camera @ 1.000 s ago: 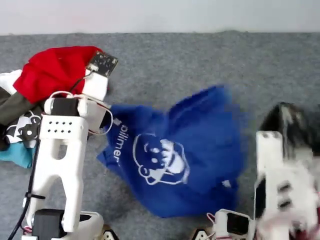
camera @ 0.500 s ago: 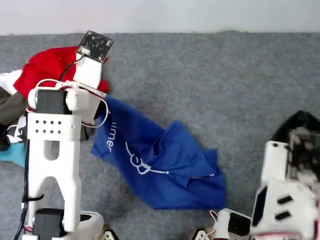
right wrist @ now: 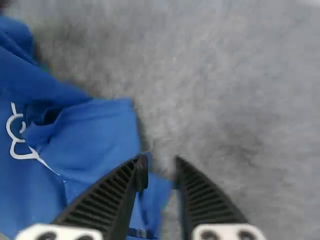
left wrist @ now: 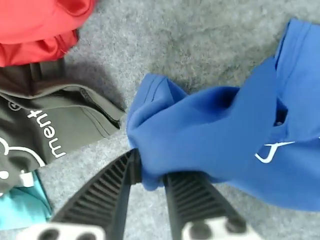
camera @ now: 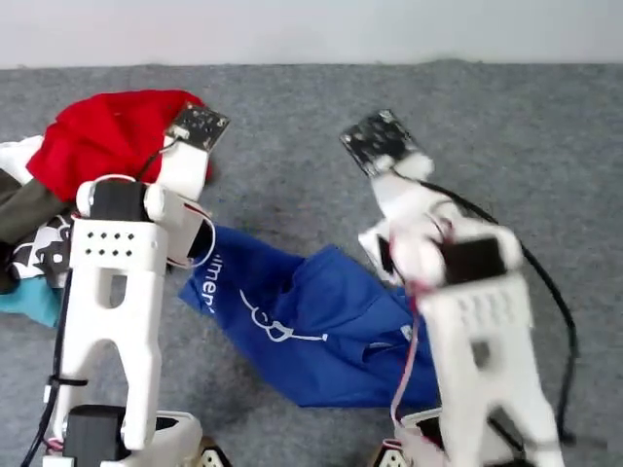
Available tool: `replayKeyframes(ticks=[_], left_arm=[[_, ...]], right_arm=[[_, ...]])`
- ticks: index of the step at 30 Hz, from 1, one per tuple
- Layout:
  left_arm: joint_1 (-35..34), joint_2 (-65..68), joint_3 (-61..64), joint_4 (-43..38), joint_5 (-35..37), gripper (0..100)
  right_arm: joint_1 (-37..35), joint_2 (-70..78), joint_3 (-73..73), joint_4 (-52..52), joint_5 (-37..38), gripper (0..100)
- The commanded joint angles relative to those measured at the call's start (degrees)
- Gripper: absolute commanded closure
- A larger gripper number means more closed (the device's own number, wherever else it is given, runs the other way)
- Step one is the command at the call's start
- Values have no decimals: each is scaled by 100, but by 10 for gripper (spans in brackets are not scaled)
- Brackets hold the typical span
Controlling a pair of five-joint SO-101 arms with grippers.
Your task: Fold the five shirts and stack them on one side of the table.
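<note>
— Left gripper (left wrist: 150, 165): clamped on a bunched fold of the blue shirt (left wrist: 225, 130), jaws closed down to the thickness of the cloth. Right gripper (right wrist: 159, 167): jaws a narrow slit apart, holding nothing, poised over the shirt's edge at the border of blue cloth and bare table (right wrist: 240, 90).

— Change since a second ago?

— Considerable. Shirt: spread broad and blurred in the earliest frame, now drawn in to a slumped heap. Right arm (camera: 458, 282): back at the table's right edge then, now forward over the heap's right part. Left arm (camera: 117, 253): close to its post of a second ago, following a brief reach forward.

— Bearing on the task?

— Judged an unfinished spread, with no flat panel yet to fold. Calls for a second hold by the right gripper and a fresh pull apart. Early in the job, by the look of things.

— Condition of the garment?

— Crumpled, lying between the two arms, one end gathered into the left jaws. Layers lapped over one another, white line print creased and partly hidden. Farther off, heaped beside the left arm and unfolded: red shirt (camera: 107, 136), dark olive shirt (left wrist: 55, 125), teal cloth (left wrist: 20, 210).
</note>
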Motion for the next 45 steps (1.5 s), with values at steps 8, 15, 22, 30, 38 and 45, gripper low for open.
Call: replayKeyframes(ticks=[8,15,22,30,38,45], left_arm=[[26,-26,374,-484,-70,985],[26,-26,374,-501,-70,985],[35,-26,374,-501,-70,985],[35,-26,382,-501,-70,985],[35,-26,400,-501,-70,985],[35,-26,716,-510,-70,985]], right_arm=[[-760,3134,-1064,-435,-422,804],[-1007,4127,-1213,-558,-422,804],[-971,4796,-1213,-919,-404,805],[-963,5103,-1222,-1253,-387,805],[-954,5279,-1327,-1279,-141,904],[-954,5323,-1415,-1095,475,991]])
